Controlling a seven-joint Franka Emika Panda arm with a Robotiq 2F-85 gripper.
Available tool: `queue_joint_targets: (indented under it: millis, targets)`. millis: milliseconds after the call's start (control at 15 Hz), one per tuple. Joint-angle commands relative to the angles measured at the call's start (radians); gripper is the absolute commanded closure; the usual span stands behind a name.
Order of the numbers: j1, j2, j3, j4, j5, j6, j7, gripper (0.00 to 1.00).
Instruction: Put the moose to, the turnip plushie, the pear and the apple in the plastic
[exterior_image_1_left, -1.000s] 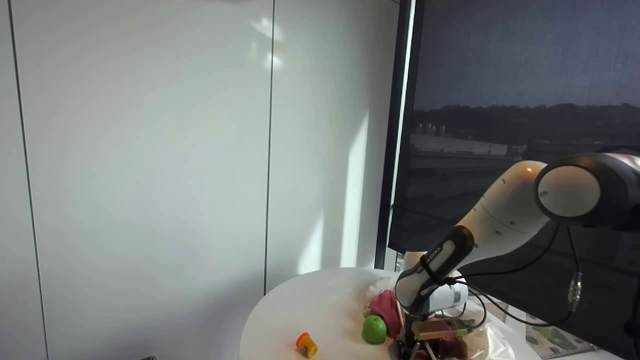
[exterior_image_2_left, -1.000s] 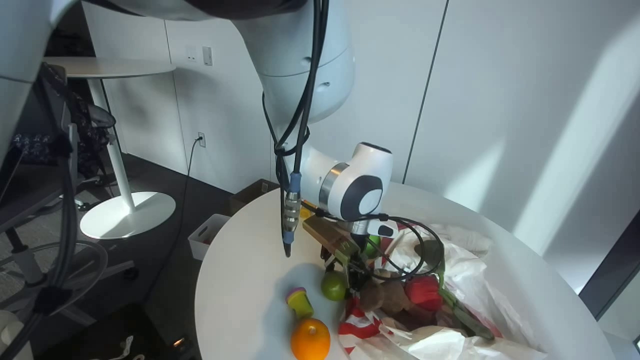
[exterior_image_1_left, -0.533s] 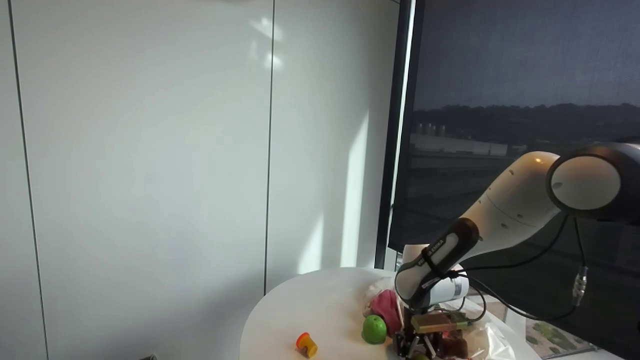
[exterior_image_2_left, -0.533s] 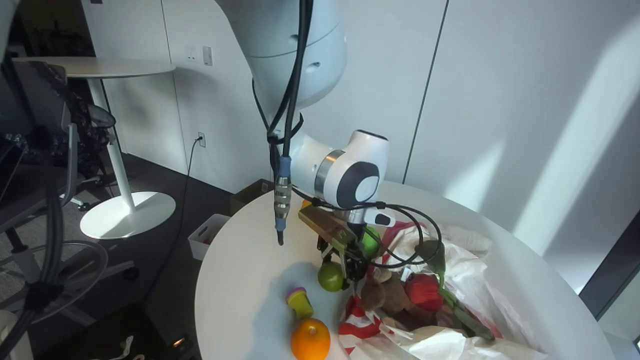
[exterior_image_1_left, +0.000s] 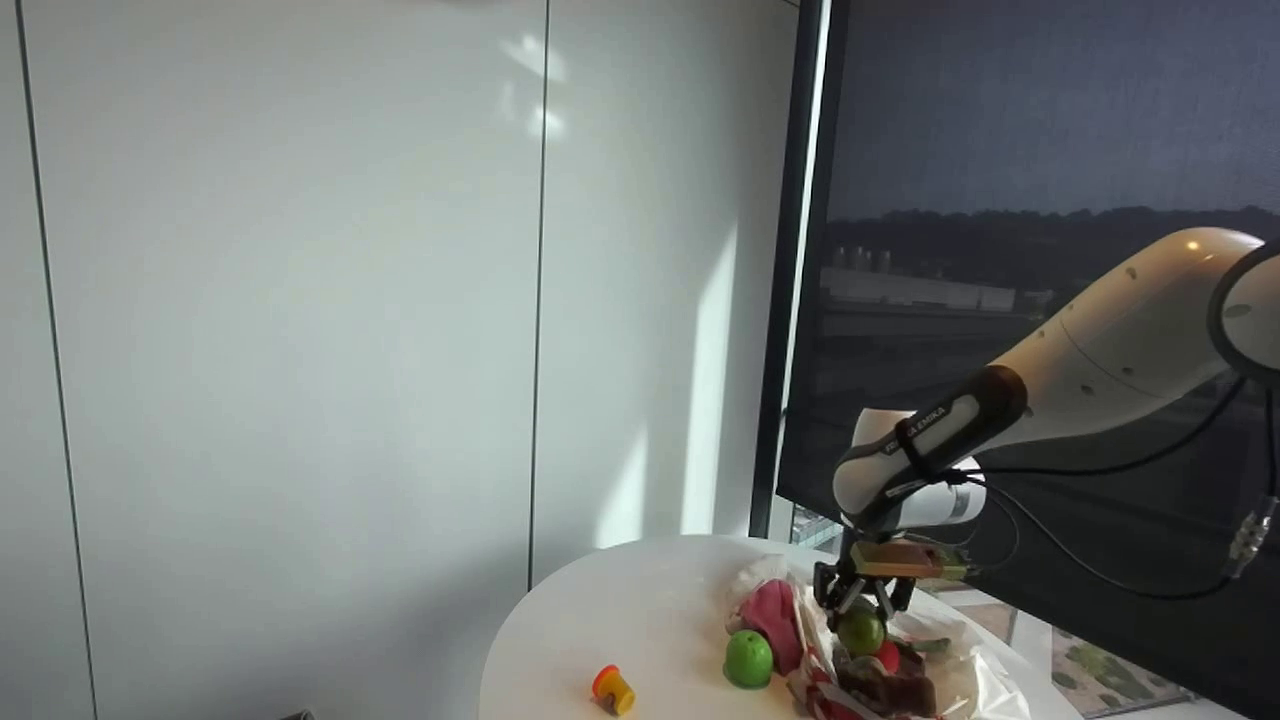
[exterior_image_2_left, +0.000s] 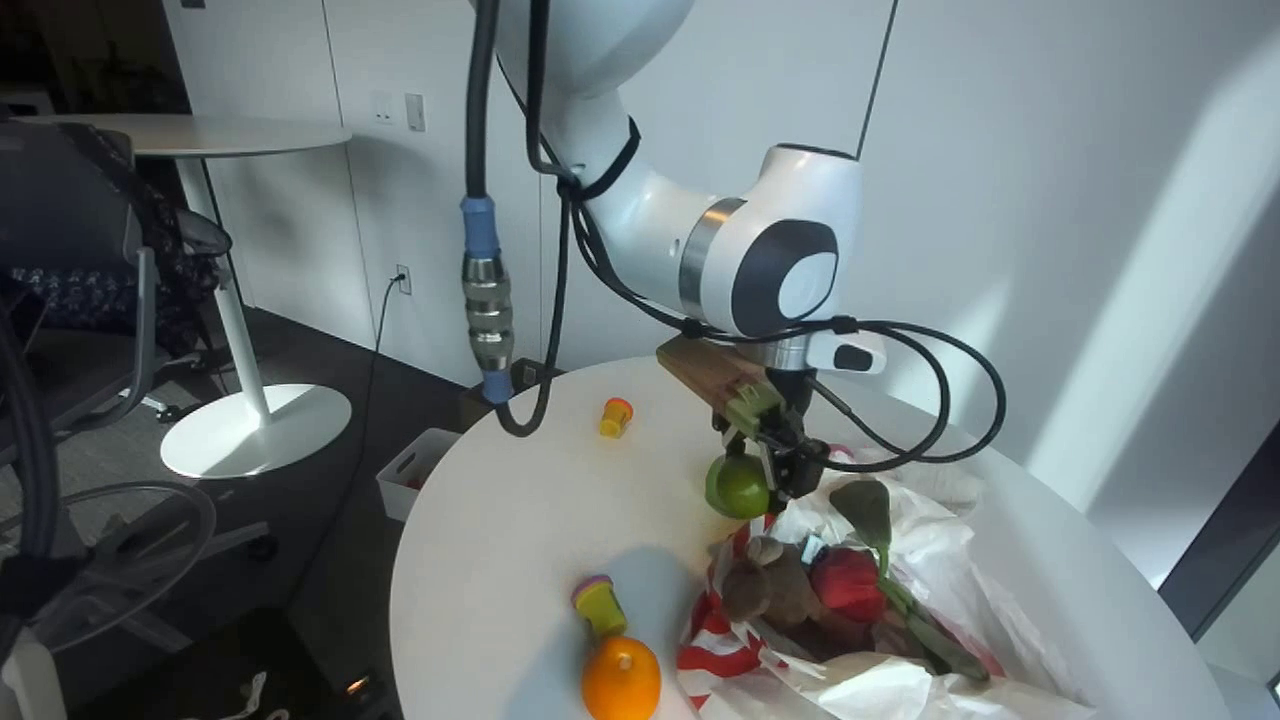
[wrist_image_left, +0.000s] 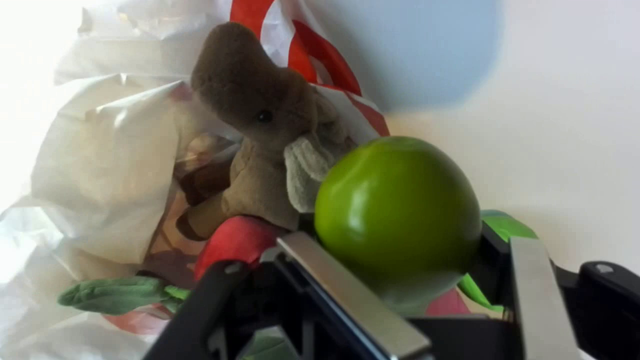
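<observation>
Green fruit (exterior_image_2_left: 735, 488) (apple or pear, unclear) hangs by the far left rim of the plastic bag (exterior_image_2_left: 945, 540) in an exterior view; my hand (wrist_image_left: 400, 235) clasps its sides, probably for a clean drop beside the moose toy (wrist_image_left: 265, 137).

White arm (exterior_image_2_left: 655, 235), black gripper (wrist_image_left: 398, 229) (cables (exterior_image_2_left: 480, 110) too)
</observation>
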Motion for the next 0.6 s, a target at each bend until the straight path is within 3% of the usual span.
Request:
queue_joint_targets:
  millis: [0, 267, 533]
  targets:
    - [-0.035, 0.033, -0.064, 0.065, -0.034, 0.021, 0.12, 0.53]
    - [-0.06, 0.161, -0.136, 0.161, -0.055, 0.023, 0.251, 0.53]
    - [-0.061, 0.297, -0.152, 0.245, -0.017, 0.043, 0.303, 0.53]
